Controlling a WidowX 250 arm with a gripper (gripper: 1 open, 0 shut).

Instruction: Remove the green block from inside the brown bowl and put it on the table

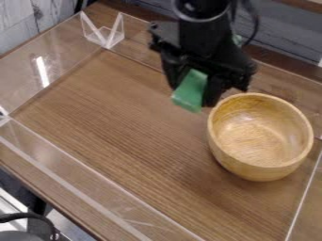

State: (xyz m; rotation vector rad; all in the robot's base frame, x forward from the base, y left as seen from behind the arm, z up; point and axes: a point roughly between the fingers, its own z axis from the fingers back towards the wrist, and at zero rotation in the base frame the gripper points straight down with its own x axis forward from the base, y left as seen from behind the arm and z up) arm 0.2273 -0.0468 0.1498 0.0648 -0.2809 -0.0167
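Observation:
My black gripper [195,83] hangs above the table [113,132], just left of the brown bowl [261,137], shut on the green block [191,91]. The bright green bar sits tilted between the two fingers, its lower end poking out below them, clear of the tabletop. The round light-brown wooden bowl stands at the right side of the table and its inside shows only bare wood grain.
Clear acrylic walls [75,179] edge the tabletop on the left, front and right. A small clear acrylic stand [104,31] sits at the back left corner. Bare wood-grain surface stretches left of and in front of the gripper.

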